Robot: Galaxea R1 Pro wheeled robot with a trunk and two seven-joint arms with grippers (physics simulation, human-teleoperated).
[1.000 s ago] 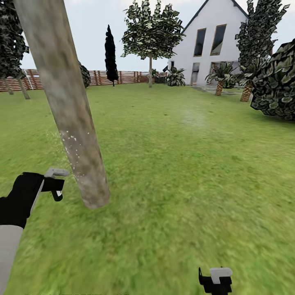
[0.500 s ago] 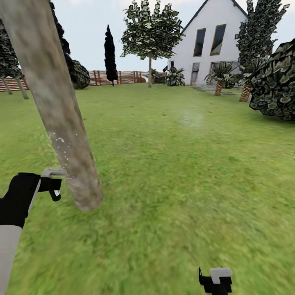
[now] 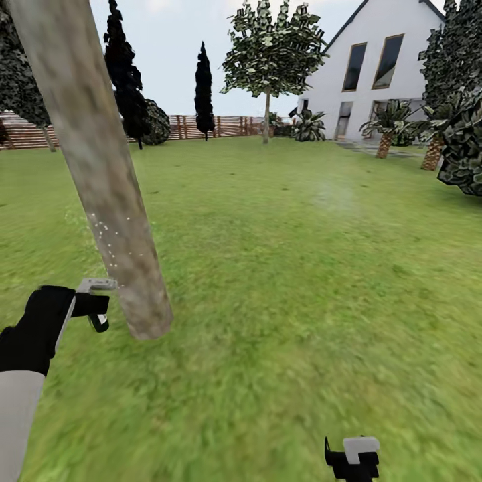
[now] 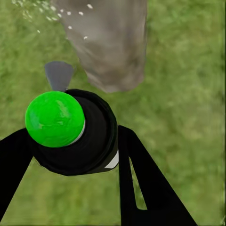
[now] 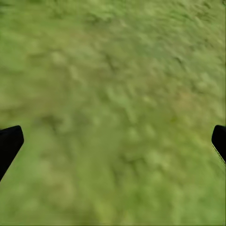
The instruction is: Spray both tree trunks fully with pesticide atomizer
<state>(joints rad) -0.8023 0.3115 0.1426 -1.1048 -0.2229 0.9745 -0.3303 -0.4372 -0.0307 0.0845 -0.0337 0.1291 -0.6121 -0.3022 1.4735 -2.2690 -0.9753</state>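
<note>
The pesticide atomizer [image 4: 75, 136], a slim dark cylinder whose cap here shows a bright green dome, sits clamped between the two black fingers of the left gripper [image 3: 90, 304], its pale grey nozzle [image 4: 59, 75] aimed at the near tree trunk [image 3: 100, 174], a straight mottled tan-grey column leaning across the head view. The can is just beside the trunk's base, low down and apart from the bark, and a scatter of white droplets [image 3: 110, 237] speckles the trunk above nozzle height. Judging by its look, the can is rigid, light and smooth-sided, so it could twist or slide in a loose hold; the sound grip is around the body below the cap, as it is held now, leaving the nozzle and the dome free. Upper bark looks bare of speckles, so coverage of this trunk appears partial. Out from this trunk the green lawn [image 3: 288, 268] spreads wide; well beyond it a second leafy tree [image 3: 271, 60] with a thin pale trunk stands near the brown slatted fence [image 3: 214, 126], with near-black cone trees and a white house [image 3: 375, 73] farther off. The right gripper [image 3: 353, 458] hangs low over grass far from the trunk, jaws spread wide with nothing between them.
</note>
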